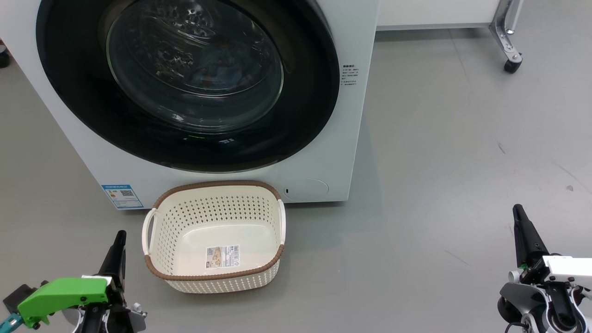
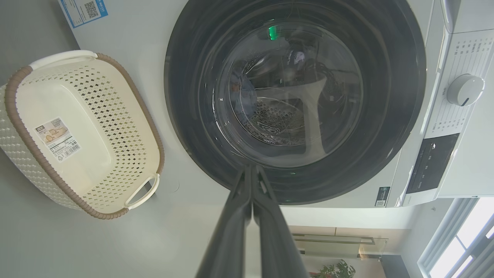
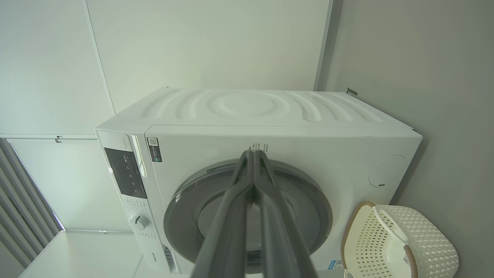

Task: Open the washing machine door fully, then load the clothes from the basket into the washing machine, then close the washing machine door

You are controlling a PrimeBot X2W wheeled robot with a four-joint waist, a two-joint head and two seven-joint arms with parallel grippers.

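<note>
Basket (image 1: 222, 284) as reference: left gripper (image 1: 120, 236) is nearest, just off its left front corner, 2 fingers (image 2: 231, 224) pressed together, gripping nothing. Right gripper (image 1: 518, 210) is well off to its right, fingers (image 3: 227, 224) likewise closed and empty. Basket stands upright on the grey floor (image 1: 439, 162), only a label sticker (image 1: 223, 255) inside. Washing machine (image 1: 319, 171) is just behind its far rim; can't tell if they touch. Washing machine door (image 1: 74, 92) is shut; clothes (image 1: 208, 81) show faintly blue-orange through the glass.

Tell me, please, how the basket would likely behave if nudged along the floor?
The basket looks empty and perforated, so probably light, sliding on the smooth floor. Its plastic likely stays stiff; the wide base should resist tipping.
</note>
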